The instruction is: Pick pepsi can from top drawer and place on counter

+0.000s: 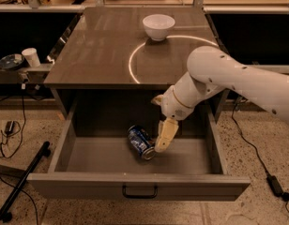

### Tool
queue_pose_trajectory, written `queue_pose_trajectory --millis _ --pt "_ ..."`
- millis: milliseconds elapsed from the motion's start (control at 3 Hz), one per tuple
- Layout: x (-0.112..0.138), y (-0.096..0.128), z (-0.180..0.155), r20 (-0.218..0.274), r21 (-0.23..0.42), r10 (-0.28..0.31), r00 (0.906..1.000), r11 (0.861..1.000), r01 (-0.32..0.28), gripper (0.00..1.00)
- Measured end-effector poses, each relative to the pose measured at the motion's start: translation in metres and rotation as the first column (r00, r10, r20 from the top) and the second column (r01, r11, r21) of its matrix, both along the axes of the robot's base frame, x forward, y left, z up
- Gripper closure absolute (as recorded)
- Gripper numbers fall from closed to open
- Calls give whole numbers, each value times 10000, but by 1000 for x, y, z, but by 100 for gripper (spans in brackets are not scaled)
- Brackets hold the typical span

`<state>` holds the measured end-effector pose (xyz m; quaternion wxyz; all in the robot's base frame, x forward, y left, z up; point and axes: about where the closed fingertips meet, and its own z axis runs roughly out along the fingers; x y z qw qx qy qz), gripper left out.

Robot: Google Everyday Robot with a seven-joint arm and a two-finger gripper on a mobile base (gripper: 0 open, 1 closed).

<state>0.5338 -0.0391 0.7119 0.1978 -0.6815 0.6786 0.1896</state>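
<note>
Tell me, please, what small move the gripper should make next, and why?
Probably a small shift left and down, to bring the gripper around the pepsi can. The gripper hangs inside the open top drawer, close beside the can's right end. The can lies on its side on the drawer floor, not yet lifted toward the counter.

In the top drawer (135, 185) the gripper (160, 146) is hanging just beside the pepsi can (140, 141), while a bowl (159, 26) is occupying the rear of the counter (97, 46).

pepsi can (140, 142) lying in top drawer (135, 187); gripper (164, 137) just right; bowl (158, 26) on counter (102, 46).
</note>
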Motion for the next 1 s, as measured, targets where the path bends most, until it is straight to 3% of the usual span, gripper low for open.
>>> queue_pose_trajectory --millis 1000 --pt "-9 10 -27 -562 310 57 9984 9995 -39 0"
